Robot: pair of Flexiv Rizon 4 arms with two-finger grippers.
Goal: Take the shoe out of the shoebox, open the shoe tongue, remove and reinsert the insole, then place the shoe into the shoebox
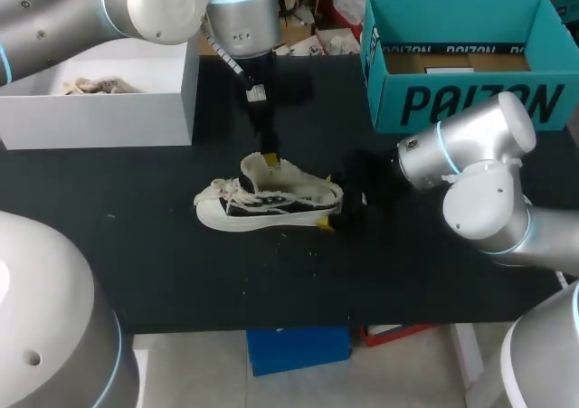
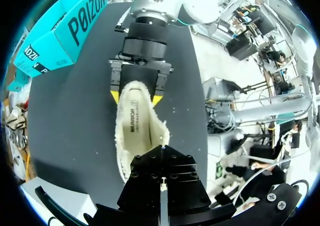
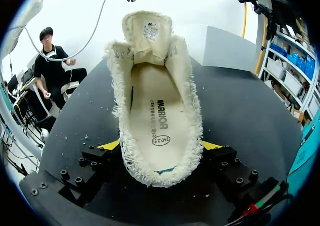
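Shoe (image 1: 271, 202) is out of the box, sole down on the dark surface (image 1: 163, 245), mid-table, toe toward my left, heel toward my right. Opening faces up. Insole (image 3: 157, 110) lies flat inside, looks fully seated. Tongue (image 3: 147, 28) stands up at the far end of the opening, so the mouth is wide open.

Right gripper (image 3: 161, 146) is clamped on the heel, one yellow tip on each side of it. Likely there to pin the shoe so it doesn't slide or tip while the other arm works.

Left gripper (image 1: 265, 159) comes down from above at the tongue end, right at the tongue's top edge. It is shut, just above the tongue. Position suits holding the tongue back or reaching in for the insole.

Teal shoebox (image 1: 470, 100) sits open at the far right of the surface, well apart from the shoe, ready for the return. White box (image 1: 99, 109) is at the far left, with another cream shoe in it.

Judged step: tongue open, insole work in hand.
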